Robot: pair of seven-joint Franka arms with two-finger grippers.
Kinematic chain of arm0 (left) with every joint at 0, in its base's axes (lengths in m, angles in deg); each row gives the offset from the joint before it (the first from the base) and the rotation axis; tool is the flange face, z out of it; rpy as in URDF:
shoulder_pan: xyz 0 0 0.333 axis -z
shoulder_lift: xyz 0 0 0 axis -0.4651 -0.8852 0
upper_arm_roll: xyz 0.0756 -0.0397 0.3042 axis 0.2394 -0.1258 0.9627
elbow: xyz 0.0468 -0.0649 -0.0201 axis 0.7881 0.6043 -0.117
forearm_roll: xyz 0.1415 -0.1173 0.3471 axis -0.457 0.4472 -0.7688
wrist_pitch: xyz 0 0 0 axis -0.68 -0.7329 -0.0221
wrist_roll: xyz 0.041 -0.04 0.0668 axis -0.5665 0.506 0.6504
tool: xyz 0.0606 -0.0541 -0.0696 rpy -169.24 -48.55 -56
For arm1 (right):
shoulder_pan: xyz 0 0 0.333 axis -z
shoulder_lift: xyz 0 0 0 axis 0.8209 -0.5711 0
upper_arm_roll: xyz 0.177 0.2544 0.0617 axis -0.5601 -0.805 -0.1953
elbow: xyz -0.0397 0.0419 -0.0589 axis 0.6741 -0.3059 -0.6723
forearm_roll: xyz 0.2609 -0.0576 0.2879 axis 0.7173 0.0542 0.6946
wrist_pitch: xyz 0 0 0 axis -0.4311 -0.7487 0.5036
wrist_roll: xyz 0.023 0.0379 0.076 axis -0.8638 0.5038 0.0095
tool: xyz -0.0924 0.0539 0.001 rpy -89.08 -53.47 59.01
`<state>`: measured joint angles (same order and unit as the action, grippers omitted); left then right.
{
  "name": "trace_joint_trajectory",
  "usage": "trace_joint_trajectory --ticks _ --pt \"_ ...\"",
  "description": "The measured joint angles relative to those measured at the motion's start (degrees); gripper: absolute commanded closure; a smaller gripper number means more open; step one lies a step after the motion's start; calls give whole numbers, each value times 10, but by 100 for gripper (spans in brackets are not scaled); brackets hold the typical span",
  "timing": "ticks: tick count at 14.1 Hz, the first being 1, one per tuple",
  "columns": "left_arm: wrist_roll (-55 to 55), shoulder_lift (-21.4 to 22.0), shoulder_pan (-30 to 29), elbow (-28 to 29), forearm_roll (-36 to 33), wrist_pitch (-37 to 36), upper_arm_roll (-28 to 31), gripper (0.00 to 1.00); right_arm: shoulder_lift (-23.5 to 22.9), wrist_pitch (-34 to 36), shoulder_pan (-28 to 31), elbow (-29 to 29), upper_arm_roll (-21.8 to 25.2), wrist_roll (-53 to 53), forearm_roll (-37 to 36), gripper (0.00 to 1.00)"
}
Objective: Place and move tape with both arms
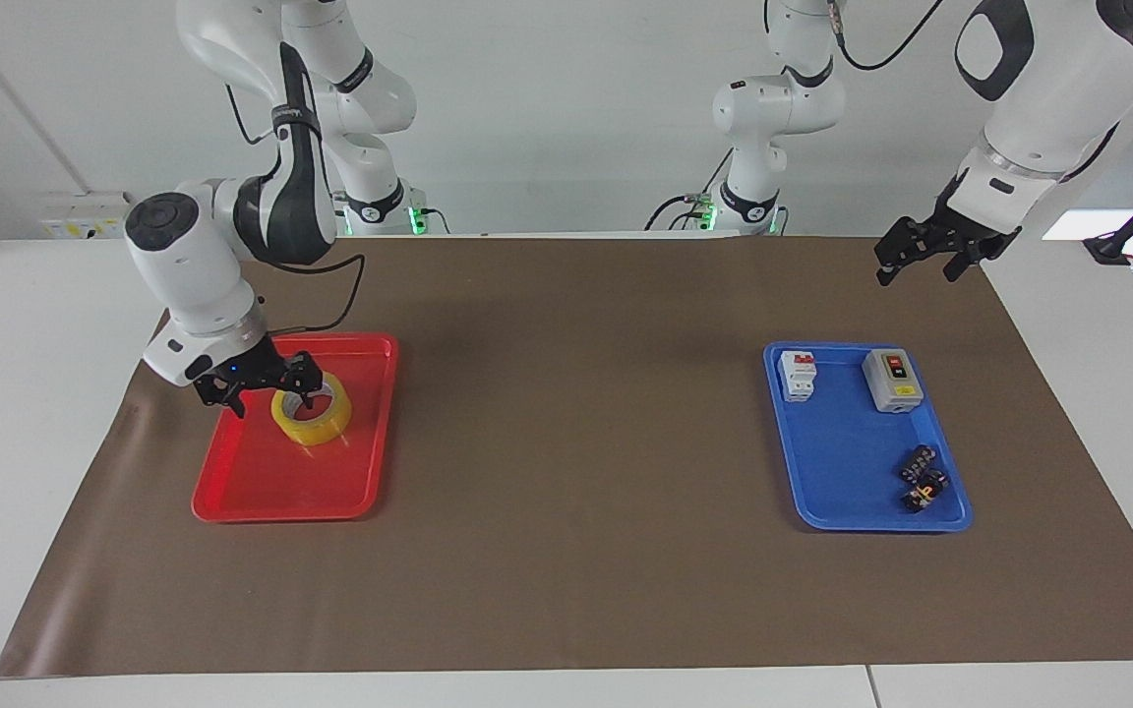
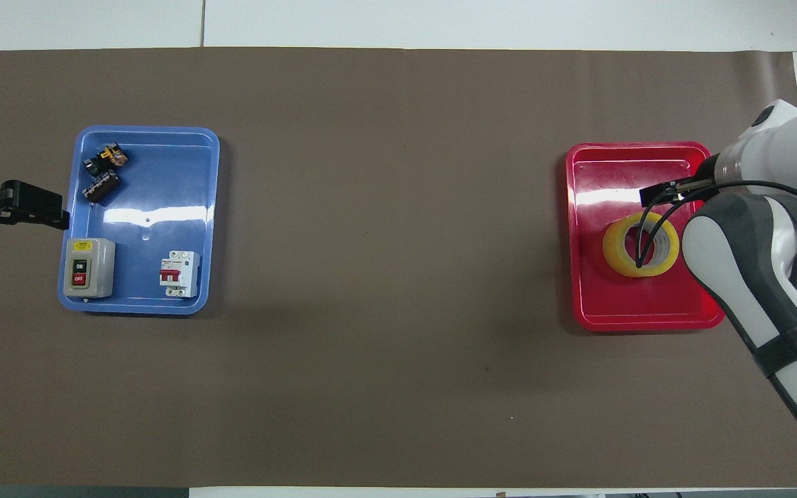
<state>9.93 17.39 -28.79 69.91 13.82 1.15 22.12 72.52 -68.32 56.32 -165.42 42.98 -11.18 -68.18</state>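
The yellow tape roll [image 1: 312, 414] lies flat in the red tray [image 1: 271, 492] at the right arm's end of the table. It also shows in the overhead view [image 2: 640, 245], in the red tray [image 2: 599, 311]. My right gripper [image 1: 269, 393] hangs open just above the tray, beside the roll, with one fingertip [image 1: 305, 387] over the roll's rim. In the overhead view the right gripper [image 2: 668, 188] is partly hidden under its arm. My left gripper [image 1: 919, 260] waits open in the air over the mat's edge by the left arm's end, also seen in the overhead view [image 2: 28, 205].
A blue tray [image 1: 842, 492] at the left arm's end holds a grey switch box [image 1: 892, 380], a white breaker [image 1: 798, 376] and small dark parts [image 1: 923, 477]. A brown mat [image 1: 576, 442] covers the table between the trays.
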Motion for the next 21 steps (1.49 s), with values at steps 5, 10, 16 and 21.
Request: trace_joint_trajectory --ticks 5,10,16,21 --pt "0 0 0 0 0 0 0 0 55 152 -13 97 0 124 -23 0" --pt "0 0 0 0 0 0 0 0 86 339 -8 200 2 158 -3 0" --pt "0 0 0 0 0 0 0 0 78 369 -10 216 1 159 2 0" --pt "0 0 0 0 0 0 0 0 77 375 -26 217 -3 143 -4 0"
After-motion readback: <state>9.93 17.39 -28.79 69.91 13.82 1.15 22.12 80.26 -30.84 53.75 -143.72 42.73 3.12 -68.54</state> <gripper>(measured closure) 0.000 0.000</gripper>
